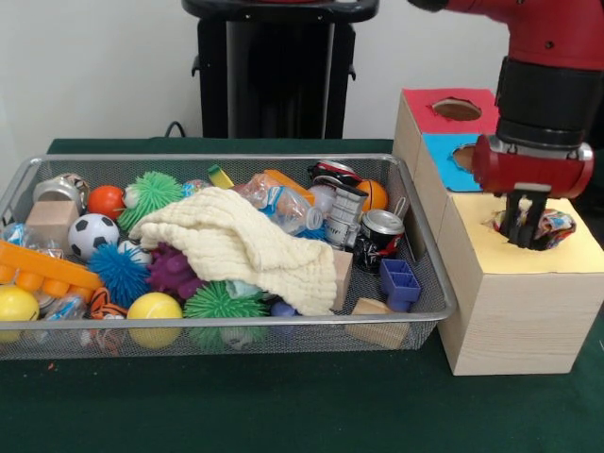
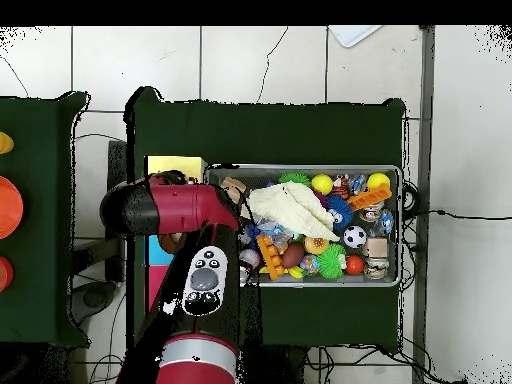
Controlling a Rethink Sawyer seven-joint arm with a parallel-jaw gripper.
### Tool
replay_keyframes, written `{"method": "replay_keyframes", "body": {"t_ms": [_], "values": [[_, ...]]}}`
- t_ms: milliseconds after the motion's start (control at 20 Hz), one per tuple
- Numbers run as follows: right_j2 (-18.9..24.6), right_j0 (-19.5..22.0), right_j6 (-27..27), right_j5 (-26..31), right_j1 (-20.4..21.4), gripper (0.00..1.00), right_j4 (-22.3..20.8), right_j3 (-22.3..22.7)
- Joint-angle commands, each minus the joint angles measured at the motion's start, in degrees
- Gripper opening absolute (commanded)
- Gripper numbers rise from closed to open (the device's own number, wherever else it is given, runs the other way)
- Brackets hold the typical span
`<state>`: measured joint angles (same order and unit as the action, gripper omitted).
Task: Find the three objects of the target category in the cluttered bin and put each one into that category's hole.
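The black fingers [image 1: 525, 225] reach down into the hole of the yellow-topped box [image 1: 580, 255], pinching a crumpled, colourful wrapper [image 1: 555, 226] that sits half sunk at the hole's edge. Left of the box stands the mesh bin [image 1: 429, 274], crowded with toys and cans.

A table covered in dark green cloth [image 1: 283, 406] carries two things. A wire mesh bin [image 1: 429, 283] sits just beside a wooden sorting box [image 1: 519, 311].

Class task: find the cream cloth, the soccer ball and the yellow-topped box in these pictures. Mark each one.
cream cloth [image 1: 247, 247], front view, middle of its folds.
soccer ball [image 1: 92, 235], front view, its face.
yellow-topped box [image 1: 514, 311], front view, wooden front wall.
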<state>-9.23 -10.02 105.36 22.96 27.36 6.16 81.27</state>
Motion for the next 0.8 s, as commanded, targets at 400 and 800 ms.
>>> {"method": "replay_keyframes", "body": {"t_ms": [400, 800], "values": [[0.07, -0.36, 5.20, 14.79, 6.39, 0.00, -2.08, 3.61], [3.30, 1.57, 8.54, 11.25, 7.04, 0.00, 1.67, 7.91]]}}
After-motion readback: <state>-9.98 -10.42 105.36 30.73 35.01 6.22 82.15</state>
